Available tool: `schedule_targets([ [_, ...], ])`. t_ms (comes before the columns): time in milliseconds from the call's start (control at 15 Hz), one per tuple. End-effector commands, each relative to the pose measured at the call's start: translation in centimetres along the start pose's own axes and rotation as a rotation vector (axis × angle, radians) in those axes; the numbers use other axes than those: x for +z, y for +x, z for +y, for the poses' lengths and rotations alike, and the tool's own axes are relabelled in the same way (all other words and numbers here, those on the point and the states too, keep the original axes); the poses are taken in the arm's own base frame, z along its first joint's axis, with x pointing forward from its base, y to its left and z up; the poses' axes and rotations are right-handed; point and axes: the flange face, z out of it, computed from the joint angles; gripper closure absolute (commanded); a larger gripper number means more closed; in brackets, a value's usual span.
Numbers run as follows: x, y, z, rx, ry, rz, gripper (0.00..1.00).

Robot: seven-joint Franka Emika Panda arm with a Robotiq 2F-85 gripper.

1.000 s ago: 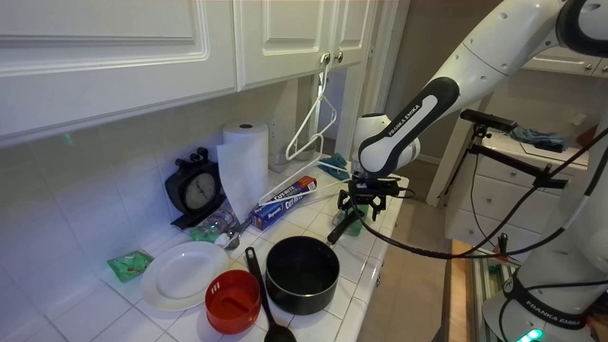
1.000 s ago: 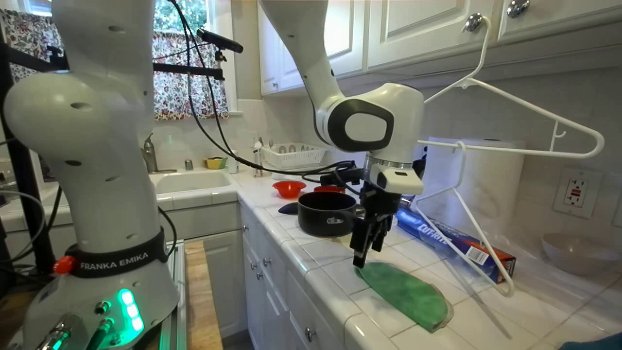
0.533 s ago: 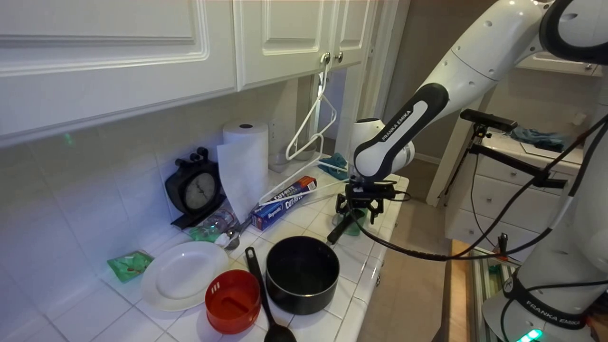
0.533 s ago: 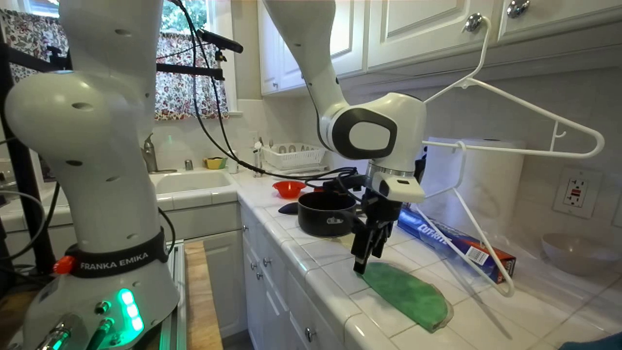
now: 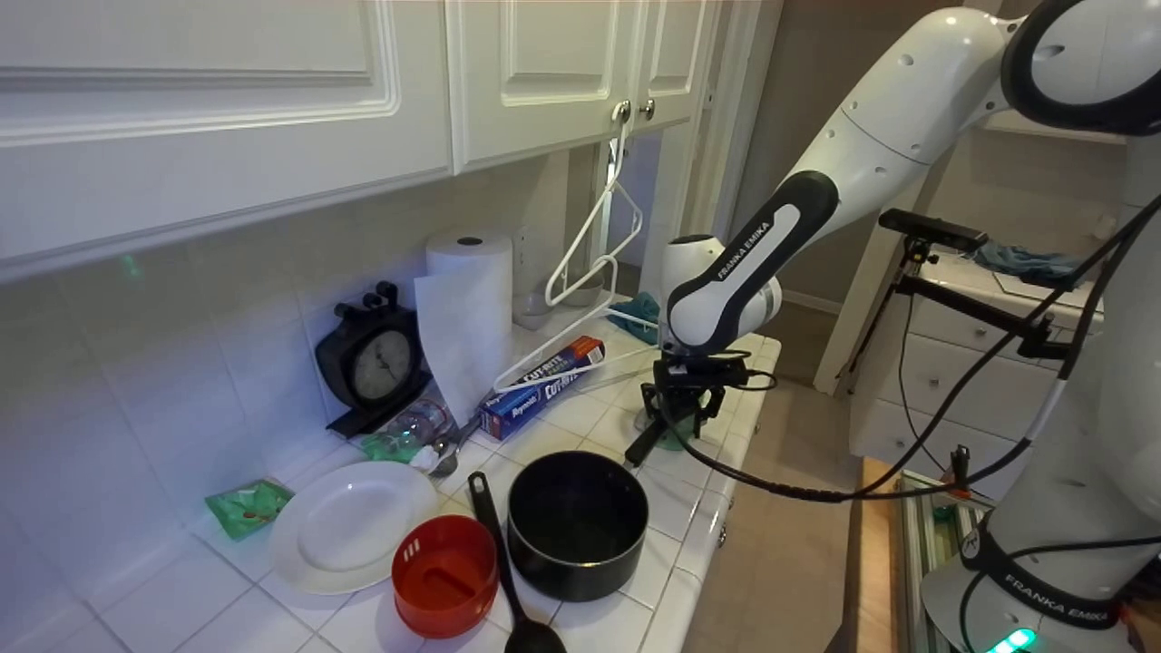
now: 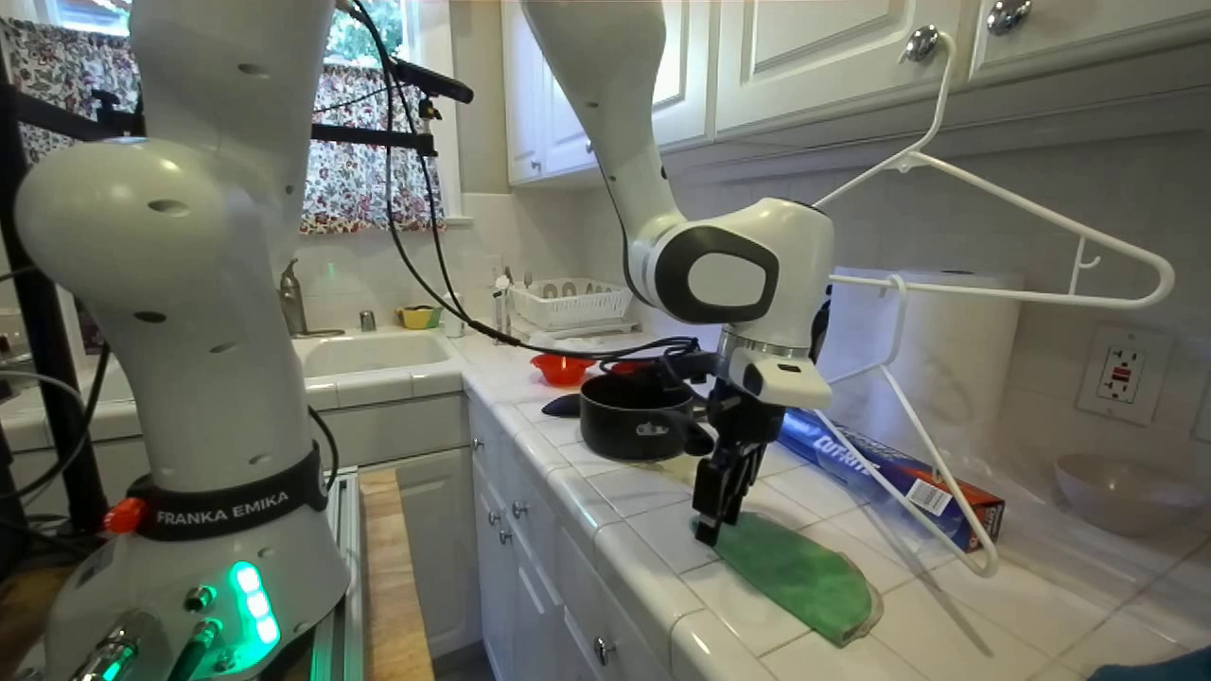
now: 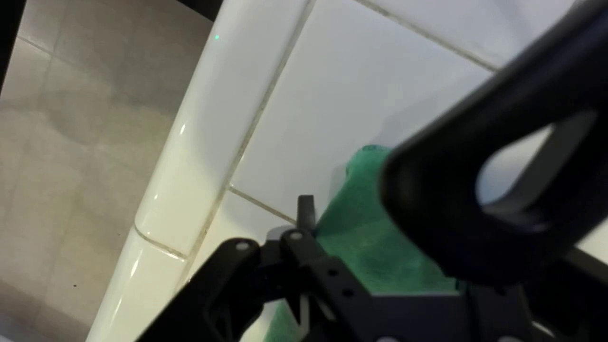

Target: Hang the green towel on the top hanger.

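The green towel [image 6: 795, 577] lies flat on the white tiled counter and also shows in an exterior view [image 5: 676, 442], partly hidden. My gripper [image 6: 720, 528] points down at the towel's pot-side end, fingers apart; I cannot tell if the tips touch it. In an exterior view the gripper [image 5: 676, 422] is behind the pot handle. In the wrist view the towel [image 7: 370, 247] lies between the finger on the left and the dark handle, which hides the other finger. The white top hanger [image 6: 1003, 193] hangs from a cabinet knob and shows in both exterior views [image 5: 580, 236].
A lower white hanger [image 6: 937, 458] hangs from the top one, over a blue box [image 6: 880, 463]. The black pot [image 5: 579, 526] stands close by; its handle [image 7: 441, 190] reaches beside my gripper. A paper towel roll [image 5: 472, 299] stands at the wall. The counter edge [image 7: 190, 156] is near.
My gripper has come down toward the counter, closer to the towel's near end. The towel and hangers have not visibly moved.
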Motion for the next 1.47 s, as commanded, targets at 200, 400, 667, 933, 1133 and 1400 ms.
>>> schedule_targets([
  [200, -1.4, 1.2, 0.0, 0.019, 0.024, 0.003, 0.93],
  [400, -2.8, 1.6, 0.3, 0.027, 0.047, 0.016, 0.98],
  [667, -6.2, 1.5, 1.0, 0.012, 0.097, 0.065, 0.95],
  [933, -10.4, 1.2, 1.5, -0.017, 0.136, 0.133, 0.95],
  [1133, -12.8, 0.9, 1.9, -0.040, 0.158, 0.173, 0.95],
  [1400, -15.5, -0.1, 2.7, -0.086, 0.177, 0.228, 0.95],
])
